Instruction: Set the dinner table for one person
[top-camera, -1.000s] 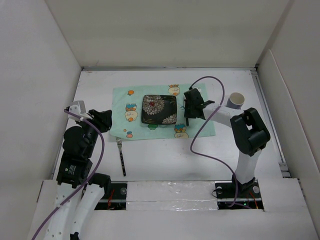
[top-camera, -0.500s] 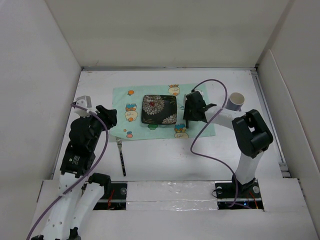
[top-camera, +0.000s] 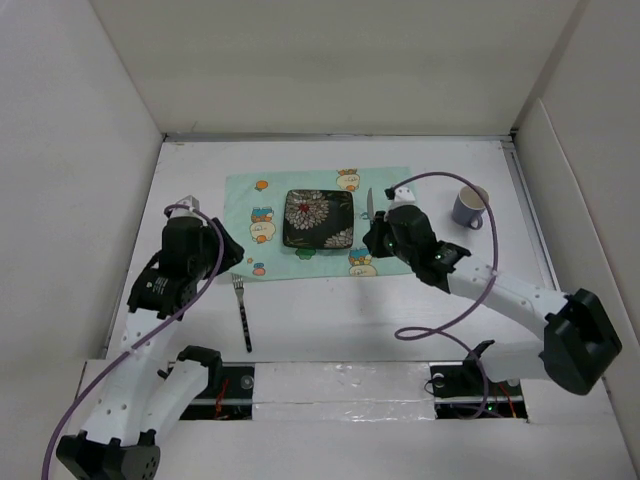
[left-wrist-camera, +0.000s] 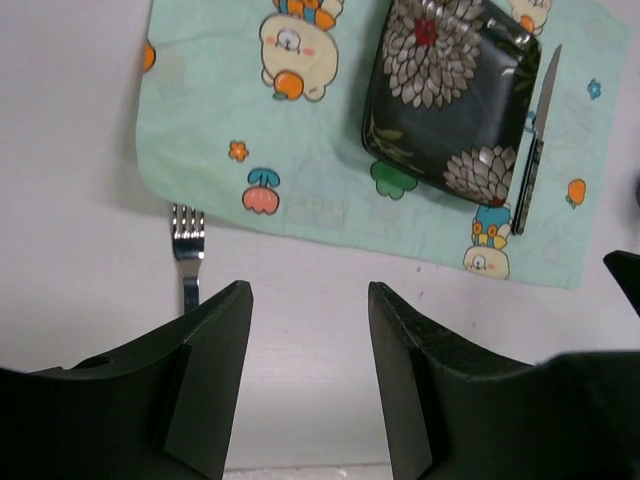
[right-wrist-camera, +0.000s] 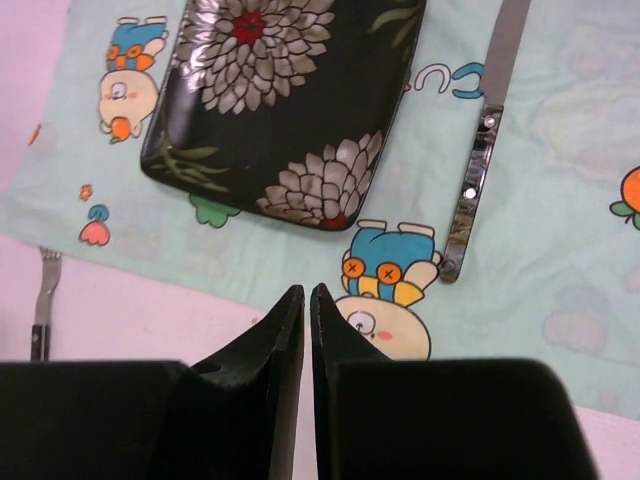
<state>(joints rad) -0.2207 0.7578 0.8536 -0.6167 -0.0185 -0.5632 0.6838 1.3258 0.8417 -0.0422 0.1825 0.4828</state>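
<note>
Has plate (top-camera: 318, 219) and knife (right-wrist-camera: 477, 165) on placemat (top-camera: 400, 195), needs fork (top-camera: 242, 315) and mug (top-camera: 468, 206) placed, with left gripper (left-wrist-camera: 310, 300) spread, right gripper (right-wrist-camera: 306, 295) pressed together.

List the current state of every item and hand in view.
Placemat: spread flat on the dinner table.
Plate: empty, centred on placemat.
Knife: lying on placemat beside plate.
Fork: lying on table, off placemat.
Mug: upright on table, off placemat.
Left hand: open, empty.
Right hand: shut, empty.
</note>
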